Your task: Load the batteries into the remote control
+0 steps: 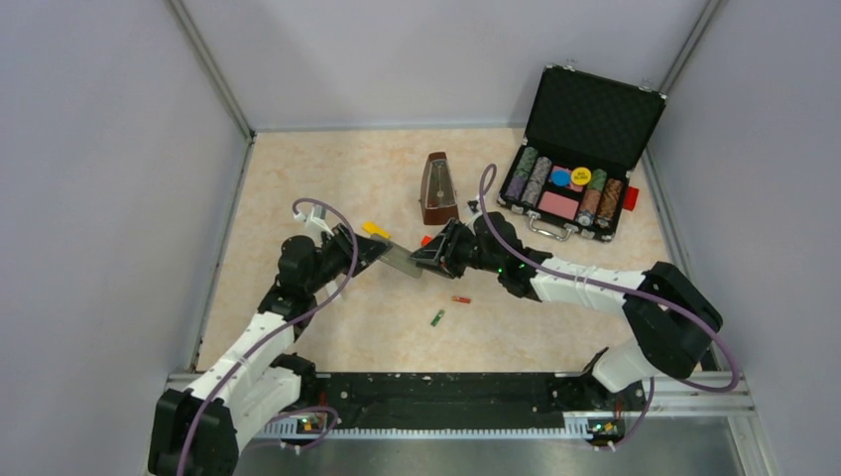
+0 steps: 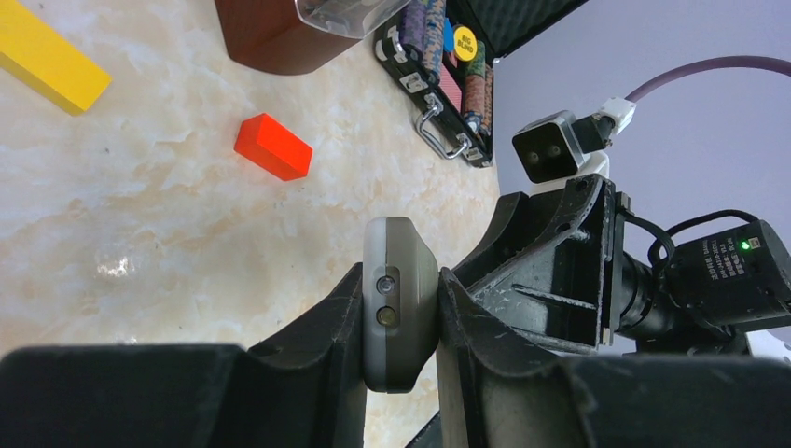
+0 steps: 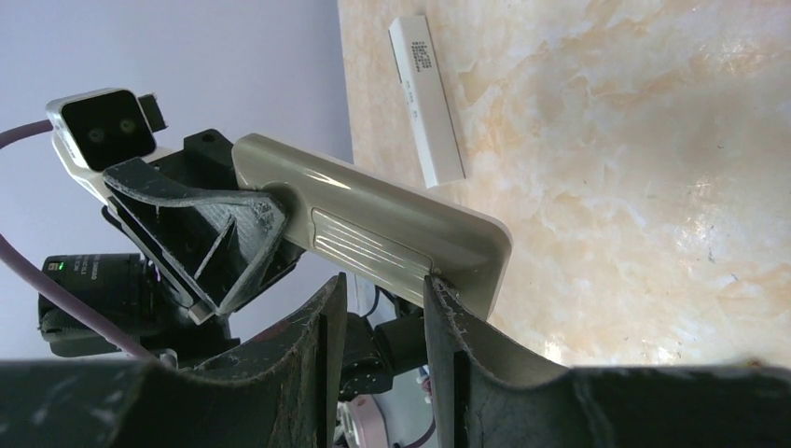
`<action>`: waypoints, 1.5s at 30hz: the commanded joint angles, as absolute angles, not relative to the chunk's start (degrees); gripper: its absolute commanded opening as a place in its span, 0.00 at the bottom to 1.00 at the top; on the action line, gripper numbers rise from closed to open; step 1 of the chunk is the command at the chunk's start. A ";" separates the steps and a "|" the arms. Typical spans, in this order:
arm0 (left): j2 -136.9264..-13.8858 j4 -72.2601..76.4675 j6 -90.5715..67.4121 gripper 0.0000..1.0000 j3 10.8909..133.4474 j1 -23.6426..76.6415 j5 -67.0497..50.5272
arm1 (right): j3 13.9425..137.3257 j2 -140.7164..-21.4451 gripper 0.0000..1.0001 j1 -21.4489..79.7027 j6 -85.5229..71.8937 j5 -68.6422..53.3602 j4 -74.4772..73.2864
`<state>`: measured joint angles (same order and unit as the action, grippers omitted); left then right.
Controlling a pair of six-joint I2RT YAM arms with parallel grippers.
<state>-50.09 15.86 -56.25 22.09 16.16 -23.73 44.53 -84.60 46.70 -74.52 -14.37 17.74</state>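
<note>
**A:** Where is the remote control [image 1: 399,260]?

**B:** It is lifted off the table [image 1: 327,169], just on the near side of the metronome [image 1: 438,188], and it spans the gap between the two arms. The left gripper [image 2: 401,280] is clamped on the end farther from the metronome, one finger pressed to each broad face.

**A:** And the right gripper [image 3: 382,285]?

**B:** It is at the end closer to the metronome. Its jaws stand partly apart with nothing between them. One fingertip [image 3: 437,285] touches the remote's long edge, right beside the ribbed battery cover [image 3: 359,245]. The cover is in place.

**A:** The batteries?

**B:** Both lie on the table, farther toward the arm bases from the metronome than the remote is. The red-orange battery [image 1: 461,298] is the closer of the two to the metronome. The green battery [image 1: 436,317] lies near it but apart.

**A:** What else is around?

**B:** A red-orange block [image 2: 272,147] sits just by the metronome's near side, and a yellow block [image 2: 47,58] lies to the metronome's left. An open poker chip case [image 1: 580,149] stands to its right. A slim white bar [image 3: 426,98] also lies on the table, though I cannot tell how it sits from the metronome.
</note>
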 commanded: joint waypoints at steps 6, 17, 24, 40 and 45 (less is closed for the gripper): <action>-47.79 19.49 -55.66 0.00 25.91 16.70 -24.88 | 45.38 -84.29 0.36 47.08 -74.66 -14.57 18.44; -46.01 16.34 -47.98 0.00 25.11 16.70 -24.16 | 47.55 -82.62 0.36 46.71 -73.00 -14.06 14.15; -45.92 18.92 -49.30 0.00 24.10 16.67 -25.61 | 47.22 -83.52 0.36 46.74 -73.25 -14.44 16.23; -45.74 20.01 -49.86 0.00 22.85 16.70 -26.89 | 47.26 -84.44 0.22 46.76 -73.64 -14.44 17.22; -45.76 20.03 -49.92 0.00 23.10 16.66 -26.72 | 47.46 -84.57 0.28 46.72 -73.48 -13.92 15.01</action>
